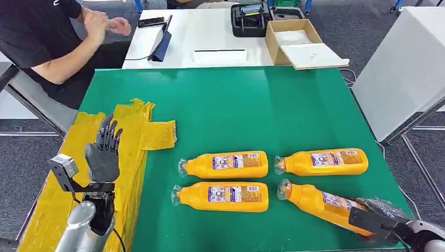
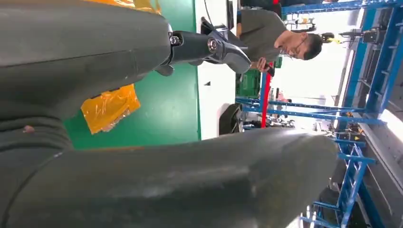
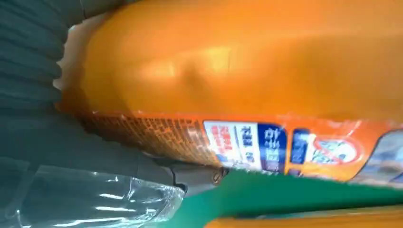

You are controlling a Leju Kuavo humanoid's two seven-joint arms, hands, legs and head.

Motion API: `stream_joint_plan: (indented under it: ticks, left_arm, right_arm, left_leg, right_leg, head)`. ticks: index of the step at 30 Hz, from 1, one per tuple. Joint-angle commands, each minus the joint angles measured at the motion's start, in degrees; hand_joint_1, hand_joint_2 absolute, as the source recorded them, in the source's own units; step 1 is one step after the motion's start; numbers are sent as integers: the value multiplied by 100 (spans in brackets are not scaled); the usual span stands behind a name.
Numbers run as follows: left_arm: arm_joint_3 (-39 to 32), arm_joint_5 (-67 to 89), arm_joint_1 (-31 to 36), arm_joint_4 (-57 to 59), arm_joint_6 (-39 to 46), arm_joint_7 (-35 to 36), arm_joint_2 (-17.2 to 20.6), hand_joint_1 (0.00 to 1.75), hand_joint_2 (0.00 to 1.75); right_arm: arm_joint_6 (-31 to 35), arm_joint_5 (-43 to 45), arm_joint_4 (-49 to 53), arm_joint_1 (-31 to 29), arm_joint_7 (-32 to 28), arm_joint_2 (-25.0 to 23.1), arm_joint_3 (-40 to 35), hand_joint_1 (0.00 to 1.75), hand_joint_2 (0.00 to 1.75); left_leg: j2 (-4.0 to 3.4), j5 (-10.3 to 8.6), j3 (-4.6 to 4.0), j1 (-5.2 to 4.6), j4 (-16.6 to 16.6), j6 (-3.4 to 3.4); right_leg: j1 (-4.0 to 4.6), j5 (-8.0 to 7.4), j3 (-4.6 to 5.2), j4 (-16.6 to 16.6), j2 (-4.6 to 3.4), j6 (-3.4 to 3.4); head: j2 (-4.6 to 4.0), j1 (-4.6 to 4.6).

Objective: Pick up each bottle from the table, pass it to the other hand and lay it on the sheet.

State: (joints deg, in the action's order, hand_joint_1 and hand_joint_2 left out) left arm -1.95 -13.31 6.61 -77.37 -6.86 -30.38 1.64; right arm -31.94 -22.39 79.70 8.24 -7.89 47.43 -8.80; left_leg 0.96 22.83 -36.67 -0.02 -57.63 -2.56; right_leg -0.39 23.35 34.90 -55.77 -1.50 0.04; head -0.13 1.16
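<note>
Right hand (image 1: pixel 380 218) grips the nearest bottle (image 1: pixel 320 205) by its base; left hand (image 1: pixel 103 152), fingers spread, holds nothing; an end grip may let the bottle tip and slip

This looks like a robot test lab or workshop: a green-covered counter (image 1: pixel 236 105) beside white work tables (image 1: pixel 210 37), blue metal racking (image 2: pixel 366 95), grey carpet floor (image 1: pixel 367 31), an open cardboard box (image 1: pixel 294 39), and a seated person (image 1: pixel 47 37) nearby.

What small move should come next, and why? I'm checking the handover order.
Probably lift the tilted bottle: the right hand already wraps its base, while the left hand waits open over the yellow sheet, and no bottle lies there yet.
</note>
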Motion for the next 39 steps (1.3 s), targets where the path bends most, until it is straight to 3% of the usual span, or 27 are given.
stream_joint_plan:
  ticks: [1, 4, 17, 19, 20, 25, 28, 30, 32, 34, 35, 36, 37, 38, 39]
  left_arm:
    - [-324, -38, -166, -33, -79, 7, -13, 0, 0]
    - [-354, -30, -196, -64, -96, -5, -28, 0, 0]
    - [-357, -29, -180, -48, -100, -5, -39, 0, 0]
    - [-393, -28, -253, -130, -96, 11, -52, 0, 0]
    - [-366, 59, -287, -131, -93, 41, -35, 0, 175]
    - [-274, 209, -49, 156, -191, 57, -173, 0, 175]
    - [-134, 322, 128, 273, -167, 39, -257, 0, 175]
    - [-33, 341, 209, 371, -213, 43, -335, 0, 175]
    - [59, 331, 220, 422, -262, 17, -430, 0, 175]
    - [110, 166, 183, 389, -441, 46, -466, 0, 175]
    - [148, 25, 177, 368, -579, 103, -457, 0, 175]
    - [349, -526, 443, 565, -1323, 456, -356, 0, 175]
    - [483, -651, 943, 844, -1236, 632, -331, 0, 175]
    - [641, -663, 1333, 1196, -1191, 699, -326, 0, 175]
    - [696, -733, 1505, 1429, -1199, 731, -355, 0, 175]
  right_arm:
    - [-1303, 1392, 2916, 1681, -266, -268, 3496, 175, 175]
    - [-1544, 1390, 3056, 1712, -180, -454, 3642, 175, 175]
    - [-1482, 1260, 2939, 1562, -267, -512, 3518, 175, 175]
    - [-1638, 1417, 3274, 1611, -473, -694, 3957, 175, 175]
    - [-1762, 1568, 3411, 1600, -492, -760, 4189, 175, 175]
    - [-2433, 1570, 3470, 1195, -257, -1353, 4789, 175, 175]
    - [-2132, 893, 2995, 769, -516, -1741, 4357, 175, 175]
    - [-1753, 835, 2193, 66, -839, -2158, 3532, 175, 175]
    - [-1016, 543, 1332, -490, -871, -2500, 2477, 175, 175]
    - [-639, 319, 848, -913, -856, -2737, 1910, 175, 175]
    - [-230, 313, 171, -1445, -896, -2829, 1285, 175, 175]
    - [-372, 825, -680, -2436, -1105, -3457, 1040, 175, 175]
    - [193, 573, -2121, -3908, -930, -4133, 340, 175, 175]
    - [718, 537, -2963, -4650, -1001, -4486, -108, 175, 175]
    - [881, 658, -3186, -4836, -997, -4603, -274, 175, 175]
  left_leg:
    - [10, 13, 4, -18, -11, 18]
    - [14, 10, 11, -8, -1, 16]
    - [0, 14, 10, -1, 7, 5]
    - [1, 13, 7, 0, 7, 4]
    - [4, 18, 22, -3, 8, 11]
    - [16, 18, 27, -4, 9, 13]
    - [14, 11, 21, 6, 12, 8]
    - [0, 11, 20, 12, 13, 6]
    - [-20, 9, 51, 17, 31, 13]
    - [-49, 10, 57, 25, 38, 14]
    - [-64, 16, 37, 25, 23, 12]
    - [-91, 14, 56, 23, 32, 16]
    - [-108, 18, 48, 20, 22, 11]
    - [-178, 8, 68, 33, 38, 19]
    - [-168, 11, 34, 44, 25, 17]
  right_leg:
    - [-17, 26, 1, -28, 30, -3]
    - [-7, 22, -9, -9, 30, -2]
    - [3, 14, -4, 7, 13, -2]
    - [3, 13, -1, 8, 13, -3]
    - [1, 21, -18, 7, 23, -3]
    - [-1, 25, -25, 7, 38, -5]
    - [10, 13, -20, 20, 31, -2]
    - [16, 6, -18, 26, 15, -1]
    - [23, -7, -51, 53, 4, 0]
    - [31, -17, -54, 66, -28, -1]
    - [29, -10, -33, 43, -38, -6]
    - [28, -20, -44, 53, -60, -7]
    - [26, -19, -31, 40, -80, -7]
    - [39, -56, -46, 71, -139, -9]
    - [48, -51, -40, 54, -131, -13]
  head:
    - [0, 0]
    - [0, 0]
    - [0, 2]
    - [0, 2]
    - [0, -2]
    - [0, 2]
    - [0, 2]
    - [0, 0]
    - [0, 2]
    - [0, -2]
    - [0, 2]
    - [0, -2]
    - [0, 0]
    - [0, -2]
    - [0, 0]
